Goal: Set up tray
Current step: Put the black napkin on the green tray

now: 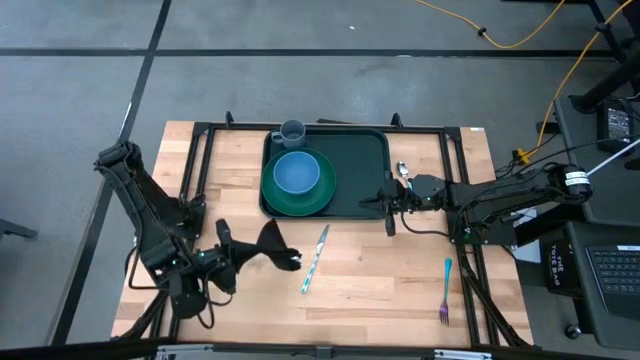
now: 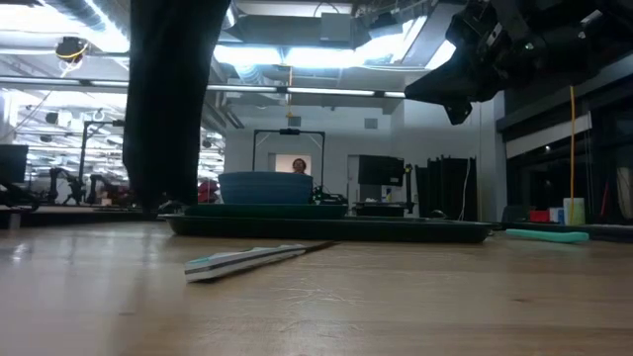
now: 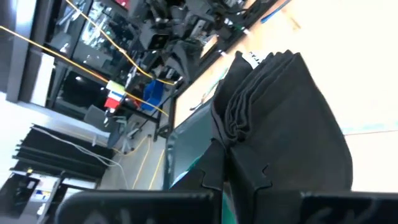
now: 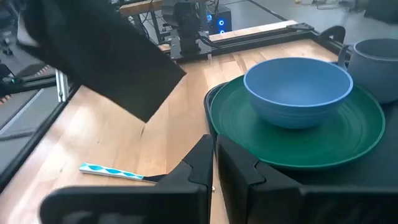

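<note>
1. Wooden surface (image 1: 380, 280) inside a black frame, grey floor around it; the low view looks into a lit workshop behind.
2. The tray (image 1: 362, 165) lies at the far middle of the surface, its long axis running left to right. On its left half sits a green plate (image 1: 322, 196) with a blue bowl (image 1: 296, 172) in it, and a grey cup (image 1: 292, 131) stands in the far-left corner.
3. The left gripper (image 1: 262, 252) is near the front of the surface, its fingers (image 3: 249, 171) closed tight on a folded black cloth (image 3: 280, 118), lifted clear of the wood.
4. The right gripper (image 1: 388, 203) hovers at the tray's near-right edge, its fingers (image 4: 205, 163) drawn narrow with nothing between them. A spoon (image 1: 402, 172) lies just beside that arm.
5. A knife (image 1: 314, 259) with a patterned handle lies between the grippers, a fork (image 1: 445, 290) at the front right.
6. The tray lies ahead and to the right of the cloth; its open right half is nearer the right arm.
</note>
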You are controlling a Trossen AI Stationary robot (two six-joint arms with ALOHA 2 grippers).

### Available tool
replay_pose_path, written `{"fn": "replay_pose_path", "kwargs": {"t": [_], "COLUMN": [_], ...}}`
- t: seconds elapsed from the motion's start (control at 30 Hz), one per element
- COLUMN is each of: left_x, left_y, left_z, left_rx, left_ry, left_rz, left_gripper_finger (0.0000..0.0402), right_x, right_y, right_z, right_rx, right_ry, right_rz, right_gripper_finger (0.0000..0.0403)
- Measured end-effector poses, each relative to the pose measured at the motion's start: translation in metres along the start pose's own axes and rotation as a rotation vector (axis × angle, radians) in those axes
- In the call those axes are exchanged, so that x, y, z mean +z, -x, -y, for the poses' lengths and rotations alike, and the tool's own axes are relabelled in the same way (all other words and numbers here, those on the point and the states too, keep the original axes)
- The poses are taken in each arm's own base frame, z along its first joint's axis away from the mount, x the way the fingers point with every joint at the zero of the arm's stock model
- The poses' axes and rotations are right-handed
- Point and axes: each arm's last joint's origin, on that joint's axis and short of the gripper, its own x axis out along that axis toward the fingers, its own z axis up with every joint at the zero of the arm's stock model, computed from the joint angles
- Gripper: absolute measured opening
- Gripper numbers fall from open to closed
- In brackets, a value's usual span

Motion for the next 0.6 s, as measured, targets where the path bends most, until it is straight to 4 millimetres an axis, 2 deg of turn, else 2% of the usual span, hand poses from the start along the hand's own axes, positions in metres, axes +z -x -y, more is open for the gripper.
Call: {"fn": "replay_pose_path", "kwargs": {"t": [0.3, 0.6], "left_x": [-0.003, -0.001], "left_y": [-0.011, -0.023], "left_z": [-0.021, -0.028], "left_rx": [0.066, 0.100], "left_ry": [0.001, -0.016], "left_rz": [-0.038, -0.069], "left_gripper_finger": [0.0002, 0.0002], "right_x": [0.005, 0.029], "right_y": [0.000, 0.002], "right_z": [-0.001, -0.005], "right_rx": [0.006, 0.021], "right_ry": [0.115, 0.167], "right_rz": [0.048, 0.239], "right_gripper_finger": [0.0028, 0.0028]}}
